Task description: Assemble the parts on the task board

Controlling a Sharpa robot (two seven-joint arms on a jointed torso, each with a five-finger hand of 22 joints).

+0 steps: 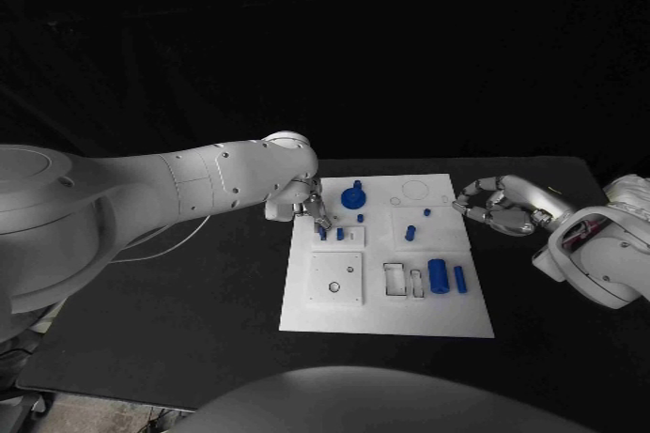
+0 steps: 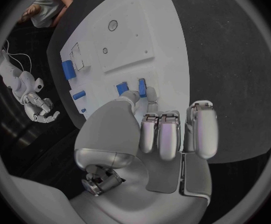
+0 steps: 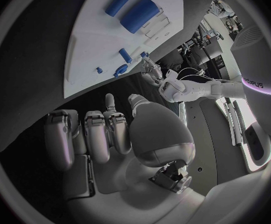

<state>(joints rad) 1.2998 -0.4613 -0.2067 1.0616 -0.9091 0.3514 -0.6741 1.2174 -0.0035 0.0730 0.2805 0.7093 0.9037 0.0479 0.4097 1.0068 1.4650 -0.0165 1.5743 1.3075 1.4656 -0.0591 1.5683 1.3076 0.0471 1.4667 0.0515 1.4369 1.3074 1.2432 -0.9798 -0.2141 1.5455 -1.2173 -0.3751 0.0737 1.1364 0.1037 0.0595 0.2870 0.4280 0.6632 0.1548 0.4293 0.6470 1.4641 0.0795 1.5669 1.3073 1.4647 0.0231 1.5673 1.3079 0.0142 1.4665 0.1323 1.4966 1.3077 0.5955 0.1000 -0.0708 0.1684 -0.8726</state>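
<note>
The white task board (image 1: 386, 311) lies mid-table. My left hand (image 1: 312, 208) reaches over its far-left part; thumb and one finger close on a small blue part (image 1: 322, 232) (image 2: 142, 87), the other fingers curled in. A second small blue part (image 1: 339, 233) (image 2: 122, 88) stands beside it. A round blue part (image 1: 353, 196), a blue peg (image 1: 410, 232) and two blue cylinders (image 1: 438, 273) (image 1: 460, 279) sit on the board. My right hand (image 1: 494, 206) (image 3: 92, 139) hovers off the board's right edge, fingers curled in on nothing.
A raised white square with holes (image 1: 336, 278) and a rectangular slot (image 1: 394, 278) occupy the board's front half. The black table (image 1: 177, 301) surrounds the board. My bulky left arm (image 1: 162, 184) hangs over the table's left side.
</note>
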